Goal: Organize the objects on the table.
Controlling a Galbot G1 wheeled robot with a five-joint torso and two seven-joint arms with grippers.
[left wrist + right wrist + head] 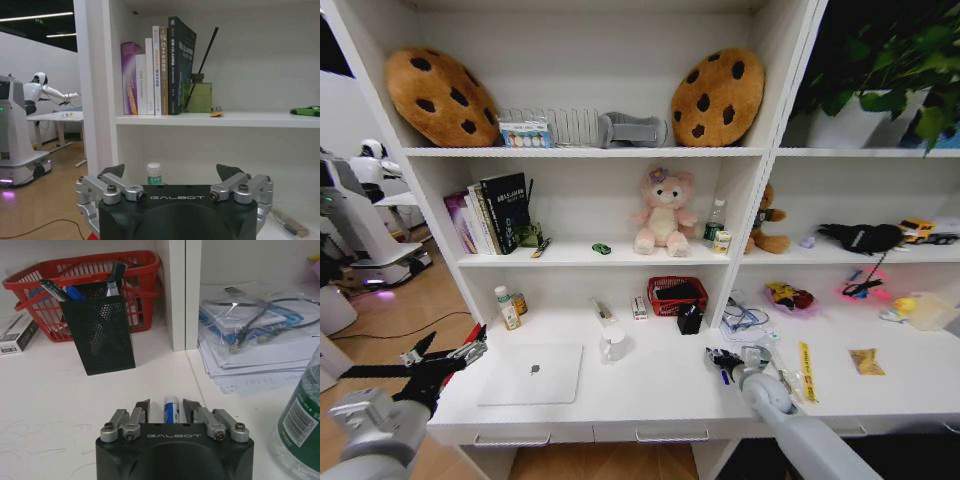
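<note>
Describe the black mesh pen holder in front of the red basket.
The black mesh pen holder is a rectangular cup of perforated metal as it looks, standing on the white desk and tilted slightly. Behind it is the red wire basket; whether they touch is unclear. Several markers and pens stick out of its top, one blue. The right tool is apart from it.

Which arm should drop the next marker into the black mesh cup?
Right. Its gripper already has a marker between its jaws, facing the mesh cup. Left gripper hangs open off the desk's far end.

Left claw point(170, 175) agape before a white-capped bottle point(154, 173), beneath shelved books point(157, 70).
</note>
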